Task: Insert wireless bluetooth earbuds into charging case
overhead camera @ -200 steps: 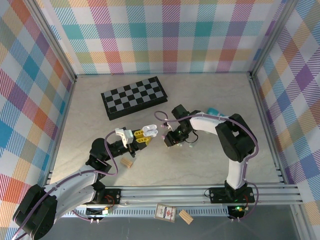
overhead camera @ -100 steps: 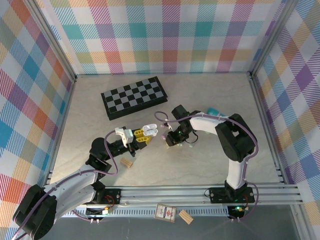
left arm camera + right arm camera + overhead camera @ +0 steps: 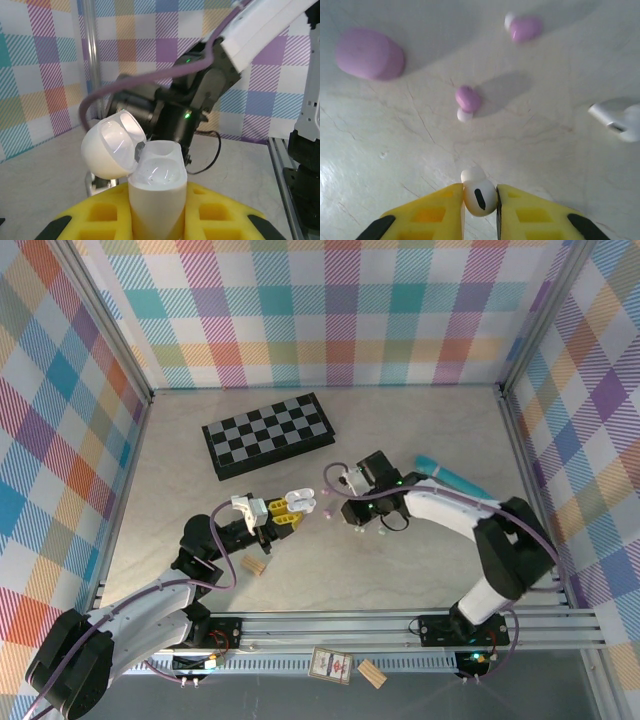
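A white charging case (image 3: 157, 192) stands upright between the yellow fingers of my left gripper (image 3: 157, 212), which is shut on it. Its lid (image 3: 111, 145) is hinged open to the left and the well looks empty. From above, the case (image 3: 298, 502) sits at the tip of the left gripper (image 3: 283, 516). My right gripper (image 3: 480, 200) is shut on a white earbud (image 3: 480, 196) just above the table. From above, the right gripper (image 3: 352, 512) is a short way right of the case. Two purple earbuds (image 3: 468, 99) (image 3: 522, 27) and another white earbud (image 3: 620, 116) lie on the table.
A purple case (image 3: 369, 54) lies shut beyond the earbuds. A folded chessboard (image 3: 268, 434) lies at the back left, a teal object (image 3: 445, 475) by the right arm, and a tan wooden block (image 3: 256, 565) beside the left arm.
My right gripper has shut on the white earbud and shifted slightly right and up, with its arm swinging out to the right. The left gripper and case have held still.
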Tool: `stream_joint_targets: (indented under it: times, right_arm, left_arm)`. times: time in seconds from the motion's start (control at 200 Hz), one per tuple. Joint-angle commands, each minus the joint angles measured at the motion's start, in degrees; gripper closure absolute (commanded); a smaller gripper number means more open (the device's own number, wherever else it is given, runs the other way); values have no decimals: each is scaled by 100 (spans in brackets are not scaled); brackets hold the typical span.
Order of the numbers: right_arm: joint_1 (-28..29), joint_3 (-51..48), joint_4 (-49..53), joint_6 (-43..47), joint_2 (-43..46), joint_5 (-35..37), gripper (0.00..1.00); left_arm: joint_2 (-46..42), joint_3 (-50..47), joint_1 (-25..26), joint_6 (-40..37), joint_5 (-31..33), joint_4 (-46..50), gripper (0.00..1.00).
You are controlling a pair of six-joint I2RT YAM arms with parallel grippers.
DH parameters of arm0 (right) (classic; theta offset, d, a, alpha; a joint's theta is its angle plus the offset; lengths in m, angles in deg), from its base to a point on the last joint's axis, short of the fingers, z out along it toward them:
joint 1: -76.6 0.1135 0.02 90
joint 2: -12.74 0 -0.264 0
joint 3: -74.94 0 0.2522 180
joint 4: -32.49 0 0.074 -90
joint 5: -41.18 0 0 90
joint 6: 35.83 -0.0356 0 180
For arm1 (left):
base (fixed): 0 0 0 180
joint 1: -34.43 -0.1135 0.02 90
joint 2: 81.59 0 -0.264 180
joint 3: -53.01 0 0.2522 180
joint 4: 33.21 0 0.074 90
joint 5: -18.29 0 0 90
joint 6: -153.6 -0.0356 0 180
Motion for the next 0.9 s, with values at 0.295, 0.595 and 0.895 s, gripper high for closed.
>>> stream_joint_targets:
  times: [0.295,0.595,0.895]
  right_arm:
    - [656,208,-78,1549,1791,1283,79]
    - [1325,732,275,2507,2209,1240,79]
    - [1661,1052,196,3014,1965,1031,79]
  left_arm:
    - [122,318,-128,119,256,489,94]
    - [356,767,-409,175,-92,1532,94]
    - [470,1033,-420,94,-732,1876,94]
